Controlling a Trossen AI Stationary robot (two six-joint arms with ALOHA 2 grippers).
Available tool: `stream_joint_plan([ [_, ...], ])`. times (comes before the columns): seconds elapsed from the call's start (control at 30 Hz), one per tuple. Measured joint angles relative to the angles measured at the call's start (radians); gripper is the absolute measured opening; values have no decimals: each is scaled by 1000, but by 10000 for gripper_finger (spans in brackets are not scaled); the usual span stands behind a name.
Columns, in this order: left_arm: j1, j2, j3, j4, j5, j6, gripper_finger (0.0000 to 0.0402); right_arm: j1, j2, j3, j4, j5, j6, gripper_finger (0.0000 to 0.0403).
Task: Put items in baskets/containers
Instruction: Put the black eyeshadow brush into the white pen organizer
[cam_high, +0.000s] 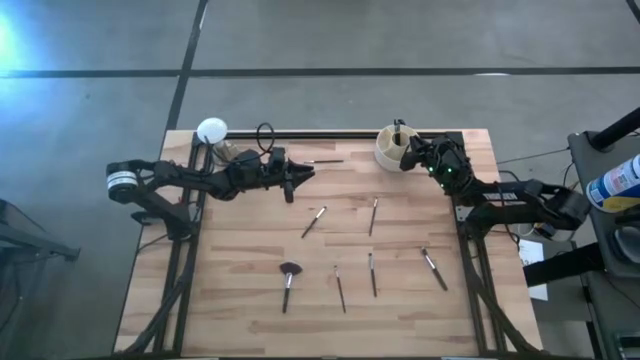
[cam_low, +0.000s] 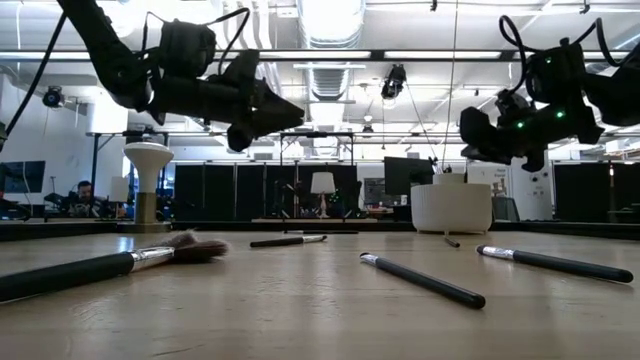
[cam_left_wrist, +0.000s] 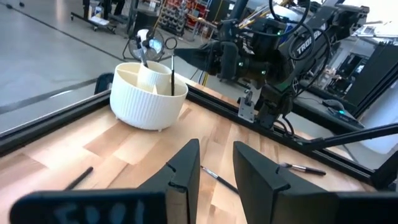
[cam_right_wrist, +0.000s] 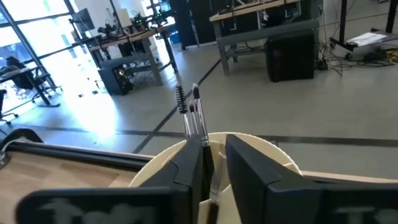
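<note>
The cream-white ribbed cup (cam_high: 393, 150) (cam_left_wrist: 148, 93) stands near the table's far edge with a few brushes (cam_right_wrist: 194, 115) upright inside. My right gripper (cam_high: 408, 156) (cam_right_wrist: 214, 155) hovers at the cup's rim (cam_right_wrist: 283, 158), its fingers a narrow gap apart, just short of those brushes. My left gripper (cam_high: 305, 178) (cam_left_wrist: 216, 155) hangs open and empty above the far-left part of the table. Several thin brushes lie flat on the wood, among them the fluffy-headed one (cam_high: 288, 285) (cam_low: 110, 263) and others (cam_high: 314, 222) (cam_high: 373, 215) (cam_high: 433, 268). My right gripper has its fingers above the cup's rim, close to the upright brushes' ferrules (cam_right_wrist: 200, 127). I cannot tell whether a finger touches one.
A white disc on a metallic stand (cam_high: 211, 130) (cam_low: 147, 155) sits at the far-left corner, behind my left arm. One brush (cam_high: 325, 160) lies by the black rail along the far edge. Four more (cam_high: 340, 290) (cam_high: 372, 275) lie toward the near edge. Bare wood shows at near left.
</note>
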Motion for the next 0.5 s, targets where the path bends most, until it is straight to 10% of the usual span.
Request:
stream_joint_plan([
  [0.27,-1,0,0,-56,0,2,88,1,-118,0,-125,-33,-17,116],
  [0.5,-4,0,41,-199,-74,36,45,36,-305,34,-393,-90,-92,51],
])
